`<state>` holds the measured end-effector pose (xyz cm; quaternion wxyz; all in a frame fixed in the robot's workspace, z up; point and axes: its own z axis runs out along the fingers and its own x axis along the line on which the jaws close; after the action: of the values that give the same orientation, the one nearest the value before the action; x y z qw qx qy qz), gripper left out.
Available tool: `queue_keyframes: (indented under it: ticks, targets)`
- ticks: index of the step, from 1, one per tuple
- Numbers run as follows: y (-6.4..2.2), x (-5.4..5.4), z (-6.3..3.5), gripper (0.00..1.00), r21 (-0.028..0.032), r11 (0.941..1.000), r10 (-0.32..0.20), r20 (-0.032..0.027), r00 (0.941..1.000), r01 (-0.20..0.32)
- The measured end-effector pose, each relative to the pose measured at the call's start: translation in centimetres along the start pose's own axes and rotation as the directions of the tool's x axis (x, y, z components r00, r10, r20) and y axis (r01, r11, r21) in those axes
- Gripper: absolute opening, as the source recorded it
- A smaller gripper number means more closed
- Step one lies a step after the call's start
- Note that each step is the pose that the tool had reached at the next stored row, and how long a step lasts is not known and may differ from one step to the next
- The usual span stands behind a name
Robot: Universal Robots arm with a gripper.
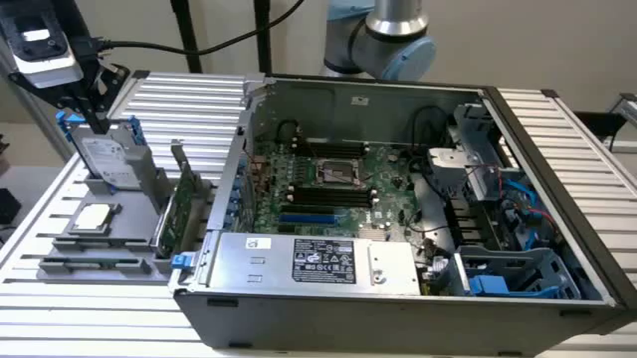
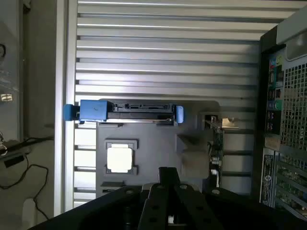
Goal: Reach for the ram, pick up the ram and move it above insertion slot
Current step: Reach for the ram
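My gripper [image 1: 95, 119] is closed on nothing and hangs just in front of the upright hard drive [image 1: 110, 156], which stands in its blue caddy at the far end of the grey parts holder [image 1: 60, 242].

In the exterior view the ram [image 1: 100, 262] lies flat in the holder's nearest recess, about 6 o'clock from the gripper. The processor chip [image 1: 92, 218] sits between them, and the green expansion card [image 1: 179, 212] stands at about 4 o'clock.

I see these risks:
- A straight descent would bring the closed fingers down close to the drive's face and could tip it.
- With the jaws shut, the fingers would press on the ram's chips rather than straddle the board.
- The stick is thin and sunk in its recess, so a skewed grip could let it slip or twist.
- The expansion card is near enough for the wrist to brush it.
- The open computer case [image 1: 244, 149] rises at 3 o'clock, and a low carry towards the memory slots [image 1: 329, 195] could clip its wall.
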<state>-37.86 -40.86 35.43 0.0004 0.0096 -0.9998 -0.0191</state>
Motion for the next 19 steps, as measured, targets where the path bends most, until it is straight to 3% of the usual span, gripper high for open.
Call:
queue_keyframes:
  ticks: [14, 19]
  targets:
    - [-0.10, 0.0, -0.01, 0.11, 0.0001, 1.0000, 0.000, -0.0002, 1.0000, 0.000]
    - [-2.18, 0.0, -0.08, 0.11, 0.0000, 1.0000, 0.000, -0.0001, 1.0000, 0.000]
